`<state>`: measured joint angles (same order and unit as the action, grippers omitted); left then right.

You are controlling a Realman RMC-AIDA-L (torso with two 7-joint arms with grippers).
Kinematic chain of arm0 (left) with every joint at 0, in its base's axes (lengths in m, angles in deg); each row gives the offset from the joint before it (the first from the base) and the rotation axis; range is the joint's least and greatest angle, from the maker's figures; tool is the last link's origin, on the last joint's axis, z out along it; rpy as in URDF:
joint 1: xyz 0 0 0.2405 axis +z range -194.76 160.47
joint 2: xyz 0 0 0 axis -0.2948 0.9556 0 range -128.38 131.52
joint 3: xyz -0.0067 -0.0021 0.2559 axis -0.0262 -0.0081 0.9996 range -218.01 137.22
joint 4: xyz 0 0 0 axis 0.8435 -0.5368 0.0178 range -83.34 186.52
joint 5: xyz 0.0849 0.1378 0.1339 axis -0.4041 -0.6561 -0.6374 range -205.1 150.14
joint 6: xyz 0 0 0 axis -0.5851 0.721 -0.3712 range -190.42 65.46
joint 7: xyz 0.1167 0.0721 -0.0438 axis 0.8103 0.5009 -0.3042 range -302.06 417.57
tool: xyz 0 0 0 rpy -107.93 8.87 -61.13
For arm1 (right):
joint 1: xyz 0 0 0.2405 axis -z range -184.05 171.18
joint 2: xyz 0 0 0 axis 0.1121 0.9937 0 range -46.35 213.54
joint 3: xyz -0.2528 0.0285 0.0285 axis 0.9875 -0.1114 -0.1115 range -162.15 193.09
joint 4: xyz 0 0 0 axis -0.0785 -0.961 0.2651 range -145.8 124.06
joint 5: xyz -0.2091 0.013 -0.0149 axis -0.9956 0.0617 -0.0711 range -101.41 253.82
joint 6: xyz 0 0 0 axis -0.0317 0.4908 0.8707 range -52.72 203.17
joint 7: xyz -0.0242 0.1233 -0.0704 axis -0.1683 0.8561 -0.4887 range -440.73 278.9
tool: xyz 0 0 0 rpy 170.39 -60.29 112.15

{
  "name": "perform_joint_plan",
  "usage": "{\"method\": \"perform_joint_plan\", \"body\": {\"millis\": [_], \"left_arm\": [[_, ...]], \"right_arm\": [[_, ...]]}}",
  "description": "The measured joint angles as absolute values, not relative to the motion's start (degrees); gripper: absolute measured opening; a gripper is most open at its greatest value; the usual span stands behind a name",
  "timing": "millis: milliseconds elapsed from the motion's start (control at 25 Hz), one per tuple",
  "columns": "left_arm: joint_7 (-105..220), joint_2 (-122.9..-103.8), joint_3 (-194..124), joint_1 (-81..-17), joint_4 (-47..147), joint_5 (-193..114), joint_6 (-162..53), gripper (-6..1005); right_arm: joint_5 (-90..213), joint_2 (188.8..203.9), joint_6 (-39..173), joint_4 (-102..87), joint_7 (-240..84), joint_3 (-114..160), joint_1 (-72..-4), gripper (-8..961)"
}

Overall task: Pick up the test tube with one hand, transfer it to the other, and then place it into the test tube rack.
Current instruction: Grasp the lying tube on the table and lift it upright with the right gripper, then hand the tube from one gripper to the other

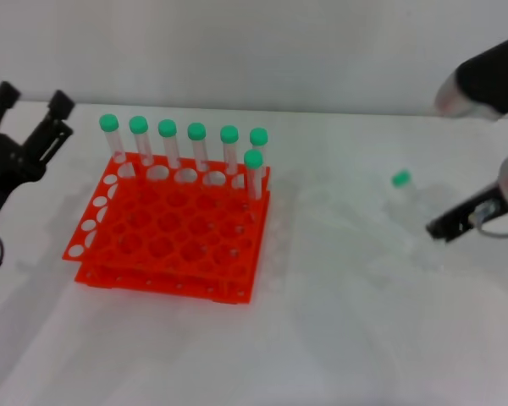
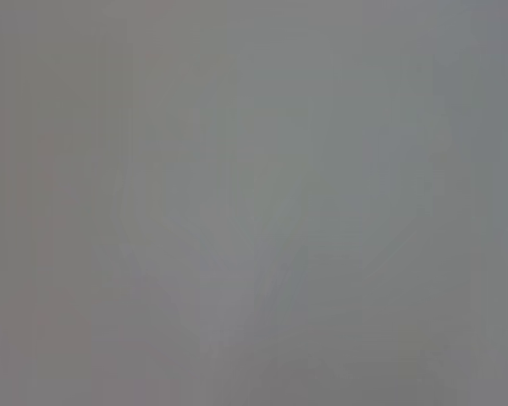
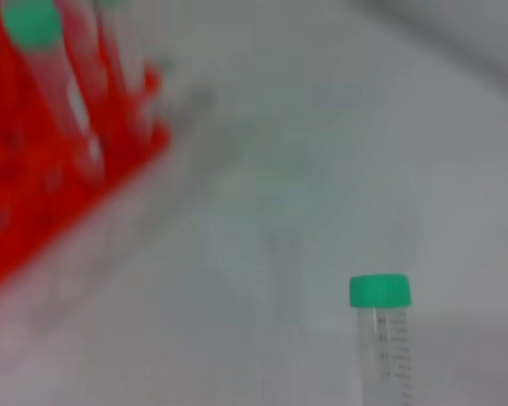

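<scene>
The test tube [image 1: 400, 180], clear with a green cap, is held in my right gripper above the white table, right of the rack. It also shows in the right wrist view [image 3: 381, 326]. My right gripper [image 1: 438, 228] hangs low over the table, gripping the tube. The orange-red test tube rack [image 1: 173, 233] stands at left centre and holds several green-capped tubes [image 1: 196, 144] along its far edge. The rack's corner shows in the right wrist view [image 3: 34, 169]. My left gripper [image 1: 31, 101] is open and empty, raised left of the rack.
The right arm's grey housing [image 1: 483, 85] sits at the upper right. The white table [image 1: 339, 321] meets a pale wall behind the rack. The left wrist view shows only plain grey.
</scene>
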<state>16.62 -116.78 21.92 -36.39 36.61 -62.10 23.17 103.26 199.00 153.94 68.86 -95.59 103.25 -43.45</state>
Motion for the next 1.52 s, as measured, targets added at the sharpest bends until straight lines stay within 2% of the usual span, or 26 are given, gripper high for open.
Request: {"method": "perform_joint_plan", "body": {"millis": [320, 480, 800, 1520], "left_arm": [[-8.56, -113.38, 21.86, -39.08, 27.06, -80.87, 20.44, 890], [-19.27, -112.71, 21.87, -41.65, 23.49, -88.24, 20.64, 886], [-26.83, -114.0, 21.82, -47.37, 20.95, -96.01, 20.15, 874], [-30.79, -115.12, 21.92, -51.97, 20.99, -101.74, 15.39, 849]], "right_arm": [[117.43, 199.16, 133.55, 80.43, -113.76, 105.0, -30.46, 214], [127.24, 199.03, 124.55, 78.93, -126.91, 107.13, -27.68, 218], [139.27, 198.93, 121.52, 75.84, -143.75, 107.61, -26.81, 225], [143.18, 199.05, 122.16, 79.04, -149.9, 110.83, -27.38, 240]]}}
